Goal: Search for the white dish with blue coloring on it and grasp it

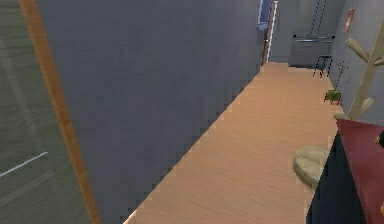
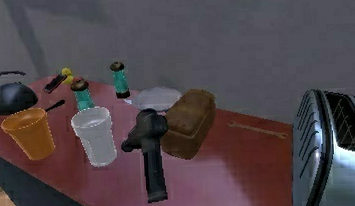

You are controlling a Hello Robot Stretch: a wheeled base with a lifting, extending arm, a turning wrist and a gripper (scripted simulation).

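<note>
**A:** What takes up most of the forward view?

**B:** A grey wall [image 1: 150,90] runs along the left. Beside it a wooden floor [image 1: 250,150] stretches to the far end of a corridor. At the near left stands a door [image 1: 20,130] with a wooden frame.

**A:** And on the right?

**B:** There is a wooden coat stand [image 1: 357,70] on a round base. Nearer than that is the corner of a dark red table [image 1: 362,150].

**A:** What does the arm side view show?

**B:** The table top spreads across it, with a back wall [image 2: 243,38] behind. A silver toaster [image 2: 337,144] stands at the right. A brown loaf [image 2: 191,120] lies near the middle. Just left of the loaf is a dark thing, though I cannot tell what it is. A black kettle [image 2: 10,96] sits at the far left. An orange cup [image 2: 29,132] stands nearer than the kettle, and a white cup [image 2: 93,135] is just right of the orange one.

**A:** Where is the dish?

**B:** A pale flat dish [image 2: 157,97] lies on the far side of the table, just left of the loaf's far end. I cannot make out any blue on it.

**A:** Anything smaller?

**B:** Two teal bottles stand upright, one [image 2: 118,81] just left of the dish and the other [image 2: 82,95] behind the white cup. A thin pale strip [image 2: 257,130] lies between the loaf and the toaster.

**A:** Is the pincer spread or pressed together?

**B:** I cannot tell.
</note>
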